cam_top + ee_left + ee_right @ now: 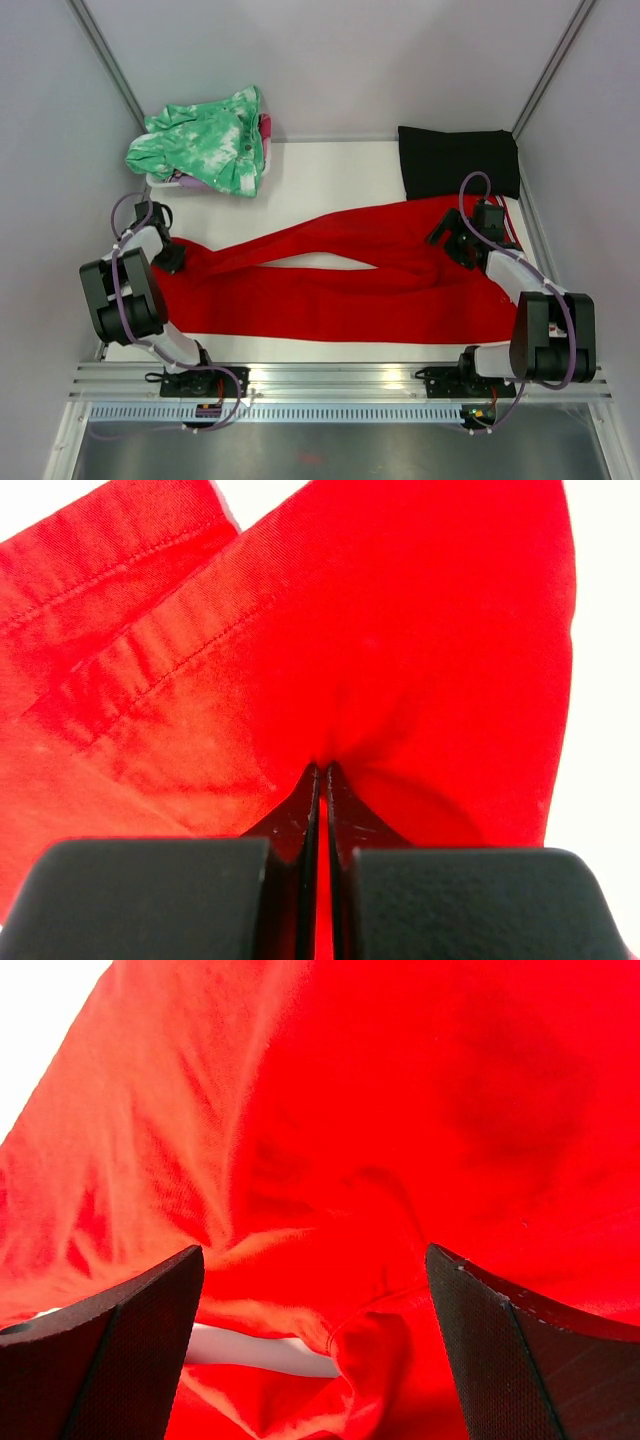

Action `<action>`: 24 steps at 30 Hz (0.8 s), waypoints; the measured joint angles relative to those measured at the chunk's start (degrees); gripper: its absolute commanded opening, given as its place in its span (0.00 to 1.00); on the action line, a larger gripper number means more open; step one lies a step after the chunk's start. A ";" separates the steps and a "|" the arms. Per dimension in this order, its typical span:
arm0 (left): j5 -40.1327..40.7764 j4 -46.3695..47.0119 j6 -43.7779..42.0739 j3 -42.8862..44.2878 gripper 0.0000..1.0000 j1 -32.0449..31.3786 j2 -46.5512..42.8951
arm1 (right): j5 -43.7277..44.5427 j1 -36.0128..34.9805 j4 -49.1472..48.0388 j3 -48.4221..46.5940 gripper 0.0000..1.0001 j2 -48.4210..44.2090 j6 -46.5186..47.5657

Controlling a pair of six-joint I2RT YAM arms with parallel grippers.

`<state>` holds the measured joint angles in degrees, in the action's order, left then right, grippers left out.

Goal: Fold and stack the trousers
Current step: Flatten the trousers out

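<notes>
**A:** How far along is the folding?

**B:** Barely begun, I'd judge. On the left, the left gripper (170, 258) is pressed together on a pinch of red cloth at the leg ends of the trousers (340, 290). They lie full length across the desk (330, 170), legs to the left and waist to the right, with a gap showing between the legs. No fold is made and nothing is stacked.

**A:** And the right side?

**B:** The right gripper (452, 238) hangs spread wide over the waist end, holding nothing.

**A:** Anything in the way?

**B:** A green-and-white mottled garment (205, 140) sits heaped at the far left, apart from the trousers. A black folded cloth (458, 160) at the far right seems to touch the waist end, so lifting there might drag it.
</notes>
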<state>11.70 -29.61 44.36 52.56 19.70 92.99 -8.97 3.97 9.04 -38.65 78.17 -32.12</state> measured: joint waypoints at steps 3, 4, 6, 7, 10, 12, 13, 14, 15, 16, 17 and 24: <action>0.11 0.00 -1.49 0.07 0.02 0.20 -2.05 | 0.31 0.00 0.37 -0.07 0.98 -1.11 -0.59; 0.11 -0.07 -2.12 0.31 0.02 0.22 -3.02 | 0.48 0.00 0.48 -0.07 0.98 -1.62 -0.70; 0.04 0.15 -3.78 1.95 0.02 0.37 -5.75 | 0.98 0.00 0.46 -0.07 0.98 -2.34 -0.90; 0.00 0.57 -4.33 2.80 0.02 0.37 -6.62 | 1.11 0.00 0.46 -0.09 0.98 -2.47 -1.03; -0.33 5.03 -6.43 5.27 0.02 0.37 -9.49 | 1.31 0.00 0.50 -0.09 0.98 -2.34 -1.81; -0.52 8.98 -7.61 5.68 0.02 0.37 -10.64 | 1.31 -0.11 0.44 -0.09 0.98 -2.10 -2.51; -0.81 10.64 -8.17 5.70 0.02 0.44 -10.78 | 1.33 -0.20 0.46 -0.15 0.98 -1.84 -2.71; -1.11 11.78 -8.59 5.70 0.02 0.44 -10.71 | 1.40 -0.33 0.50 -0.31 0.98 -1.49 -2.82; -1.42 12.66 -9.07 5.84 0.02 0.46 -10.27 | 1.55 -0.52 0.76 -0.59 0.98 -1.07 -2.82; -1.57 12.79 -9.38 6.25 0.02 0.48 -9.51 | 1.68 -0.72 0.94 -0.81 0.98 -0.74 -2.80; -1.55 12.39 -9.55 6.93 0.06 0.46 -8.35 | 1.97 -0.98 1.16 -1.14 0.98 -0.39 -2.75; 0.07 8.96 -8.50 9.29 1.00 2.08 -0.76 | 2.97 -2.01 2.12 -1.60 0.98 0.94 -2.67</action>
<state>11.77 -20.64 35.86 61.84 21.78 92.23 -6.00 1.96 11.16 -40.25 79.11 -34.79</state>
